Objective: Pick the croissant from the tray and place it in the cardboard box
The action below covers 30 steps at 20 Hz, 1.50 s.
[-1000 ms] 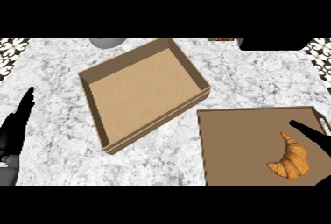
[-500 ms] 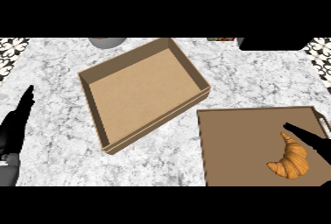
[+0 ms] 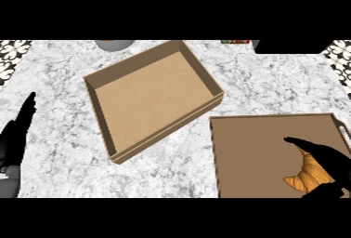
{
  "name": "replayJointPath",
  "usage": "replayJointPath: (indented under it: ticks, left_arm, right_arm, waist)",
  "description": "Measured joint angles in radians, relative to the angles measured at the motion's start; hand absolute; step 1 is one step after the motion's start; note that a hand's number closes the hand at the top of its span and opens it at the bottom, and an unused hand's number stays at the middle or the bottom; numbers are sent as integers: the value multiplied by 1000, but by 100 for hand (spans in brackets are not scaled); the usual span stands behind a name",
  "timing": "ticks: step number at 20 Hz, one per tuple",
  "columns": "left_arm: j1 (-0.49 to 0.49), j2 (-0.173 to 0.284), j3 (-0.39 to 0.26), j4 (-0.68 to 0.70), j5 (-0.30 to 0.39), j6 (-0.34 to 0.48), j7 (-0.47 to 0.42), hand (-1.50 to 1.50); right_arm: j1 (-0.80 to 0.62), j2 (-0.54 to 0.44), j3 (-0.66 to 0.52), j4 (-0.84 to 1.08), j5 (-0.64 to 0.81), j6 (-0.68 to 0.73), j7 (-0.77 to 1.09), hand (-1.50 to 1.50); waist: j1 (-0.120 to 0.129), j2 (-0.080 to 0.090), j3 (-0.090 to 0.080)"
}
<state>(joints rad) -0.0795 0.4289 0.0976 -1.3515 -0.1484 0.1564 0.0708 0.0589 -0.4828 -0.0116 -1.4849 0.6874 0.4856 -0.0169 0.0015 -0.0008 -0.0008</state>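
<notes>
The golden croissant [image 3: 306, 178] lies near the right end of the brown tray [image 3: 254, 153], at the view's lower right. My right hand [image 3: 328, 158] reaches over it from the right. Its straight fingers lie along the croissant's upper side, and the thumb shows just below the croissant at the view's lower edge. The fingers are not closed round the croissant. The open cardboard box [image 3: 147, 100] sits turned at an angle, up and to the left of the tray, and holds nothing. My left hand [image 3: 17, 139] rests open at the left edge, fingers up.
A grey round vessel [image 3: 113, 44] stands at the counter's far edge, behind the box. A dark block [image 3: 288, 46] is at the far right. The tray's far left corner almost touches the box's right corner. Marble counter lies between the box and my left hand.
My right hand has slid further left across the tray, so its fingers now cover more of the croissant. Croissant, tray, box and left hand have stayed where they were.
</notes>
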Motion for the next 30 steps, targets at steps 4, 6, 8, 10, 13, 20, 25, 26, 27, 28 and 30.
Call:
replayJointPath:
  ticks: [4, 6, 8, 10, 13, 20, 25, 26, 27, 28, 30]
  left_arm:
    - [-2, -16, 1, 14, -17, 2, -14, 0]
    - [-18, -25, 3, 31, -23, 3, -15, 0]
    - [-18, -23, 10, 24, -25, -6, -10, 0]
    - [-9, -16, 23, 18, -18, -22, -14, 0]
    - [-16, -9, 34, 15, -14, -36, -2, 0]
    - [-13, -15, 38, 10, -22, -37, -6, 0]
    - [-5, -31, 38, 13, -37, -26, -16, 0]
    - [-3, -33, 37, 7, -38, -25, -12, 0]
    - [-3, -29, 39, 5, -37, -30, -7, 0]
    - [-1, -32, 37, 2, -40, -27, -5, 0]
    - [-8, -36, 42, 20, -40, -28, -19, 0]
  right_arm:
    - [-40, 7, -8, 56, 68, -123, -67, 150]
    - [-43, 16, -15, 75, 96, -183, -90, 150]
    - [-48, 24, -15, 83, 131, -228, -95, 150]
    - [-57, 36, -13, 78, 163, -257, -80, 150]
    - [-78, 101, 30, 4, 220, -259, 42, 150]
    - [-132, 310, 193, -132, 444, -319, 374, 150]
    - [-165, 365, 258, -274, 559, -325, 508, 150]
    - [-168, 370, 276, -316, 579, -325, 522, 150]
    - [-175, 374, 294, -360, 596, -322, 534, 150]
    - [-194, 373, 301, -381, 608, -326, 531, 150]
    - [-233, 373, 317, -414, 621, -322, 522, 150]
  waist:
    - [1, -4, -5]
    - [0, -3, -4]
    - [-1, -4, -7]
    - [-2, -5, -8]
    - [-4, -6, -10]
    - [0, -4, -5]
    - [-3, -3, -1]
    - [-4, -3, -1]
    - [-5, -4, -1]
    - [-4, -4, -1]
    - [-3, -2, 0]
